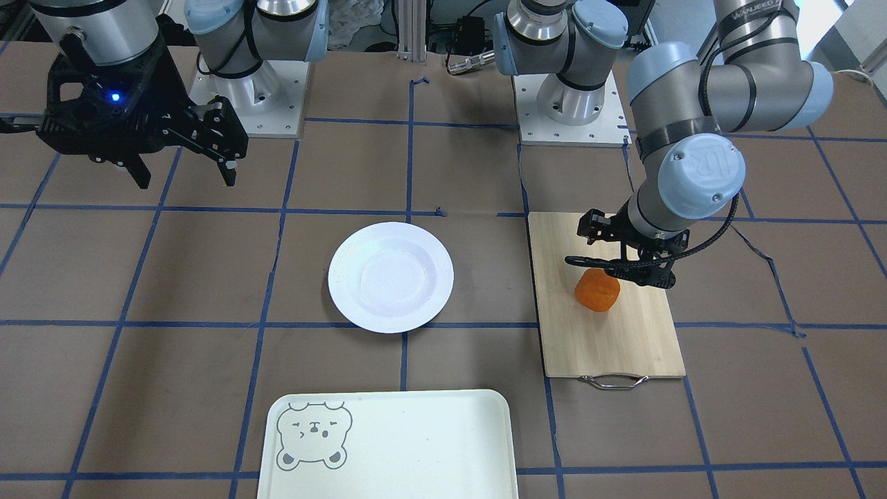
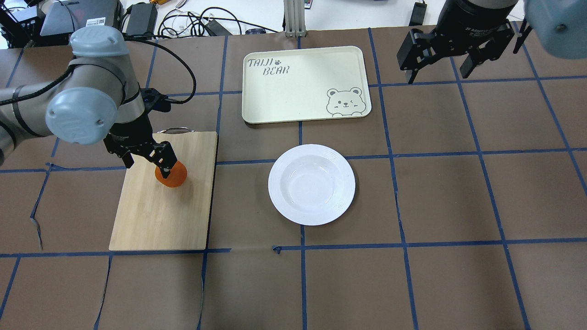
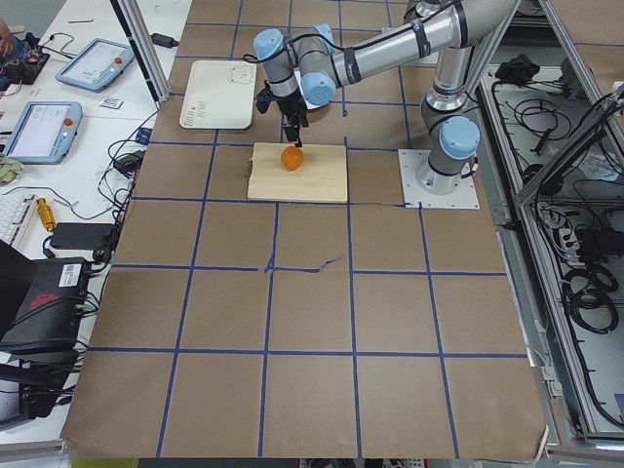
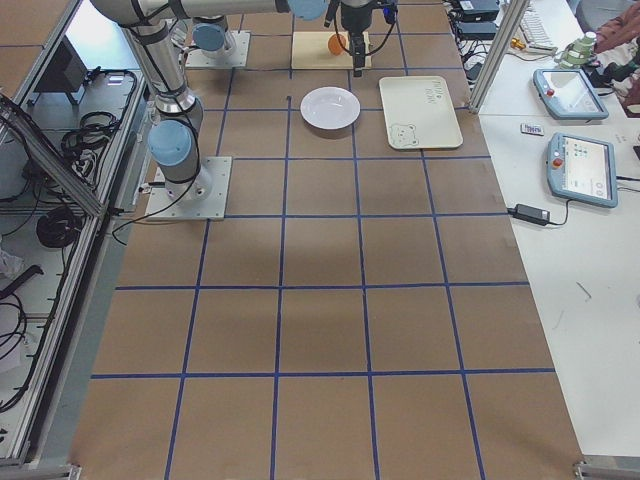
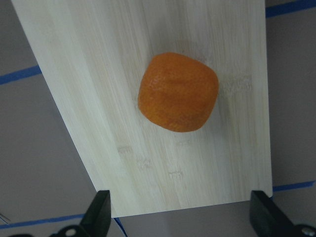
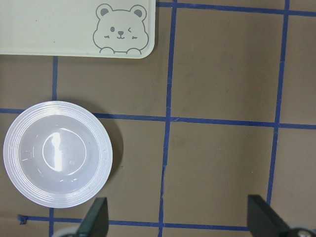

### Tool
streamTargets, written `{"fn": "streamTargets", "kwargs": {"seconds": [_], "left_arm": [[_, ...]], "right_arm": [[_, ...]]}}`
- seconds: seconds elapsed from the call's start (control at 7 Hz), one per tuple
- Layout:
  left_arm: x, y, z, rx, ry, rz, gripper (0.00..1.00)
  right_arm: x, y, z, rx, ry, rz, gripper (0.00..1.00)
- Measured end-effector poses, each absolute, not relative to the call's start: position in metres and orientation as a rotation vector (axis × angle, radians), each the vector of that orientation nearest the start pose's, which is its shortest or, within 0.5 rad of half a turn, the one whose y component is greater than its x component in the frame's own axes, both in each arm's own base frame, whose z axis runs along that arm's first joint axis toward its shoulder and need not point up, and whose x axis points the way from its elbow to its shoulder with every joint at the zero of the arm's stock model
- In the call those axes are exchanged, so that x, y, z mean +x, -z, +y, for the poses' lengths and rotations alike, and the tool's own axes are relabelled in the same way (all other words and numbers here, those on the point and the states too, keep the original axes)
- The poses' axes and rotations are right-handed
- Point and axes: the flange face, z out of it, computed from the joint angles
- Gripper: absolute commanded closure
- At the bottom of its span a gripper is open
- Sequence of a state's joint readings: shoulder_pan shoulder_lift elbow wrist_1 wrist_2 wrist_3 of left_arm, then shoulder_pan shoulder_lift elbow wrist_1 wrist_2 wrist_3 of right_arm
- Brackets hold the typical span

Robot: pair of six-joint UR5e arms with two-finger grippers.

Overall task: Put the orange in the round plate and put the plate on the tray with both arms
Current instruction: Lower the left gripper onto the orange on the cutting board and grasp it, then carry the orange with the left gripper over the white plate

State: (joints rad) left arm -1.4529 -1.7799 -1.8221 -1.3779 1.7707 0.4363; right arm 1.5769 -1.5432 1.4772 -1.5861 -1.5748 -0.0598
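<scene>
1. Nearest me on my left is the bamboo cutting board (image 2: 160, 215). It lies flat on the brown table (image 2: 458, 192), with its metal handle (image 1: 614, 380) at the far end.
2. The orange (image 5: 178, 92) sits on the board's far half, toward the handle end. It rests on the wood, well apart from the round plate.
3. My left gripper (image 1: 619, 269) hangs directly over the orange, pointing down. My left wrist camera shows both fingers (image 5: 98, 212) spread wide at the bottom corners of the view. The fruit lies bare between their lines, and neither finger visibly touches it. In the overhead view one finger overlaps the orange's edge, and I cannot tell the height of the gap.
4. The round plate (image 2: 312, 184) sits mid-table to the right of the board and apart from it. It is upright and holds nothing, with a glossy centre. One of the blue tape lines (image 2: 458, 155) runs under its far edge.
5. My right gripper (image 2: 435, 73) is raised high over the table, out to the right of the plate and tray. Its jaws are spread and grip nothing. Its wrist camera looks down on the plate at lower left and a tray corner at upper left.
6. Farthest out is the tray (image 2: 293, 87), flat on the table just beyond the plate without touching it. The bear face (image 2: 344, 100) is in the corner nearest the plate.
</scene>
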Motion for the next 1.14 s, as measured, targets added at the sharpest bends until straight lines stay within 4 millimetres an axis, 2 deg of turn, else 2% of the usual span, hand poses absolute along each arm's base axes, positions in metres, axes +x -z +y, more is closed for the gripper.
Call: {"fn": "streamTargets", "kwargs": {"seconds": [0.29, 0.43, 0.57, 0.86, 1.0, 1.14], "left_arm": [[-0.052, -0.233, -0.524, 0.823, -0.337, 2.886, 0.02], [-0.053, -0.214, -0.524, 0.878, -0.272, 2.87, 0.03], [-0.053, -0.204, -0.525, 0.902, -0.242, 2.867, 0.22], [-0.057, -0.196, -0.527, 0.923, -0.213, 2.901, 0.69], [-0.059, -0.196, -0.527, 0.925, -0.202, 2.917, 0.77], [-0.06, -0.199, -0.527, 0.908, -0.191, 2.927, 0.77]], "right_arm": [[0.136, -0.522, -0.51, -0.103, 0.128, 3.144, 0.0], [0.136, -0.522, -0.51, -0.103, 0.128, 3.143, 0.0], [0.136, -0.522, -0.51, -0.103, 0.128, 3.144, 0.0], [0.136, -0.522, -0.51, -0.105, 0.128, 3.144, 0.0], [0.136, -0.522, -0.509, -0.105, 0.128, 3.144, 0.0], [0.136, -0.522, -0.509, -0.105, 0.129, 3.144, 0.0]]}}
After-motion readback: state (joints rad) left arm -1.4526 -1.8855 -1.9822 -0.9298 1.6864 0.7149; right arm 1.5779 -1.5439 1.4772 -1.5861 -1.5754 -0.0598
